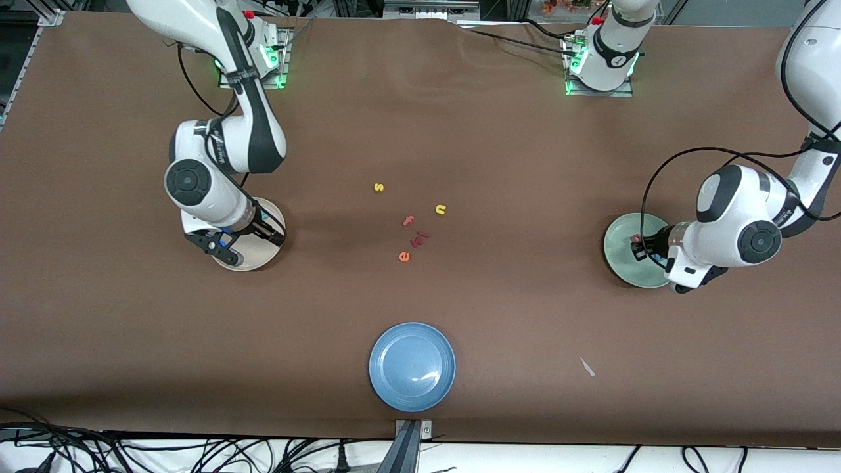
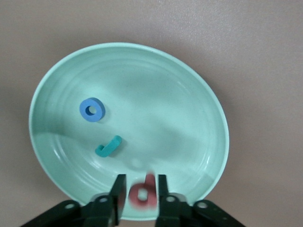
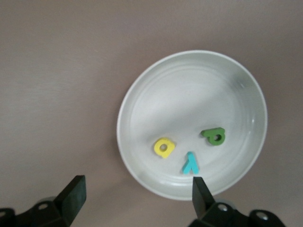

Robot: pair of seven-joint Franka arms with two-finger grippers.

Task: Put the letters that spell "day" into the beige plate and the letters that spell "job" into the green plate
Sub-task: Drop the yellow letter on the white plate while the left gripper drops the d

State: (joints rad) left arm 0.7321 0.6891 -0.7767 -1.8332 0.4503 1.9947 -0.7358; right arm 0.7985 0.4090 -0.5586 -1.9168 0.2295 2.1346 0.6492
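Observation:
The green plate [image 2: 161,90] holds the blue "o" [image 2: 92,109] and the teal "j" [image 2: 108,147]. My left gripper [image 2: 141,191] hangs low over this plate's rim [image 1: 617,253], open a little. The pinkish-red "b" [image 2: 143,194] shows blurred and loose between its fingers. The beige plate [image 3: 189,90] holds the yellow "a" [image 3: 164,147], the green "d" [image 3: 214,135] and the cyan "y" [image 3: 190,163]. Over this plate's edge [image 1: 266,253] my right gripper [image 3: 138,191] stands wide open with nothing between its fingers.
A blue plate [image 1: 412,366] lies near the front camera's edge of the table. Mid-table lie a yellow "s" [image 1: 378,187], a yellow "u" [image 1: 440,209], a pink "f" [image 1: 408,221], an orange "e" [image 1: 404,256] and small red pieces [image 1: 420,238]. A white scrap [image 1: 587,366] lies nearer the camera.

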